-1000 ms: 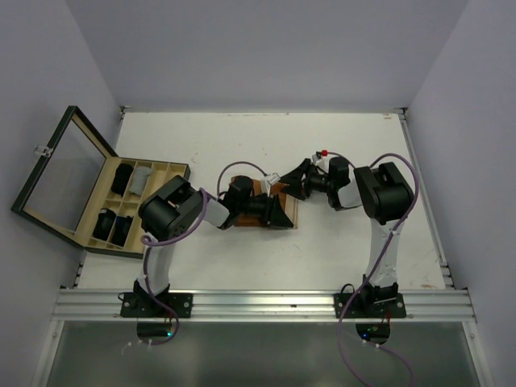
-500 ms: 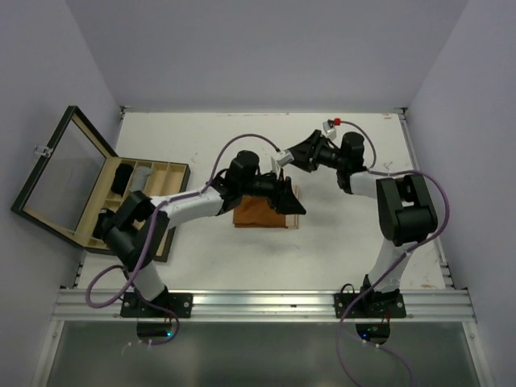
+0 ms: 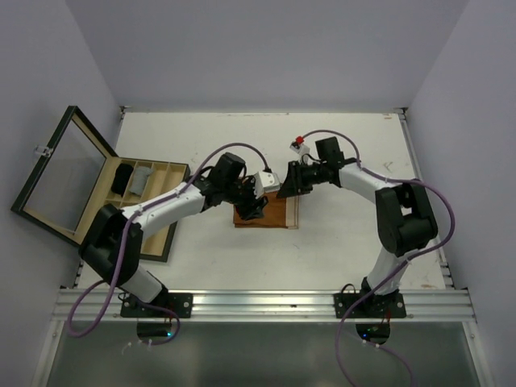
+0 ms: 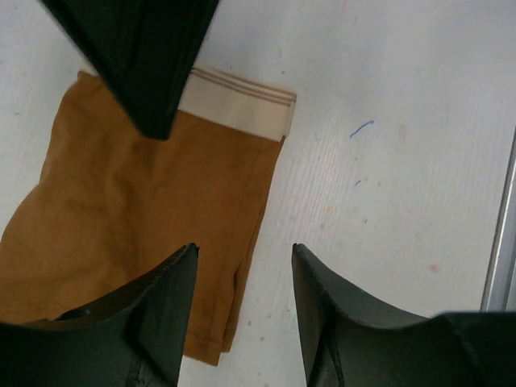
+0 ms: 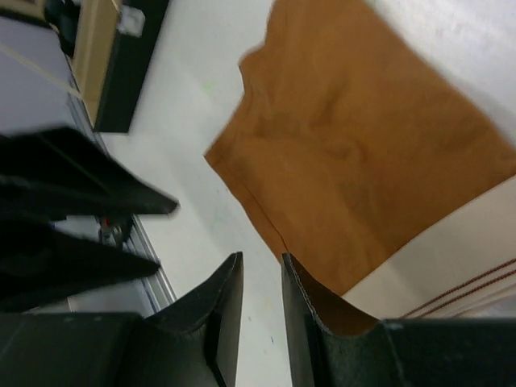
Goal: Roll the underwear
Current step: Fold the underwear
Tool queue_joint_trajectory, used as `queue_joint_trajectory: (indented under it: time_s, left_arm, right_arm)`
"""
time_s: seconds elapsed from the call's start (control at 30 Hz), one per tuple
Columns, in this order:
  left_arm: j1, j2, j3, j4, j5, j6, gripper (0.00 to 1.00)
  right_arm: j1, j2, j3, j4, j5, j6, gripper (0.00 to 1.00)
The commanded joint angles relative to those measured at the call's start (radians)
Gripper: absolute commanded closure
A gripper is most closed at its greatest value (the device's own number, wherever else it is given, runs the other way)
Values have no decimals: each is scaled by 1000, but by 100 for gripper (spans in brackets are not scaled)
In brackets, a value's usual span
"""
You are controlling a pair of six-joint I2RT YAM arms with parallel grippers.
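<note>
Your left arm [image 3: 169,203] stretches diagonally to the middle of the table [image 3: 347,234], its left gripper [image 4: 244,251] open over the orange-brown underwear [image 3: 276,214], which lies flat there. Your right arm [image 3: 367,179] bends leftward, the right gripper [image 5: 262,260] hanging by the waistband [image 4: 242,109] corner, jaws narrowly apart, nothing between them

Underwear [image 3: 274,218], top view: largely covered by the left end effector [image 3: 255,206] and the right end effector [image 3: 287,183]; its near edge and right part are shown.
Underwear, left wrist view: cut off by the left edge; part of the pale waistband is hidden under a dark finger.
Underwear, right wrist view: blurred, cut off by the right edge.
Box [image 3: 158,167] contents: too small to be identified; near compartments are hidden by the left arm.
Contact with cloth: cannot be told.
</note>
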Motion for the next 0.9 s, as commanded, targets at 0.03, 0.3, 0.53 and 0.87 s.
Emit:
queue_joint_trajectory:
  time_s: [0.03, 0.3, 0.53, 0.87]
  left_arm:
    - [86, 33, 49, -124, 15, 239, 49]
    - [92, -2, -140, -17, -23, 467, 51]
    - [86, -40, -231, 23, -83, 649, 50]
    - [-90, -184, -245, 55, -117, 688, 40]
  right_arm:
    - [9, 63, 12, -225, 39, -243, 71]
    - [23, 136, -54, -258, 75, -337, 72]
    - [40, 117, -39, -333, 66, -354, 66]
    - [47, 38, -47, -306, -104, -193, 58]
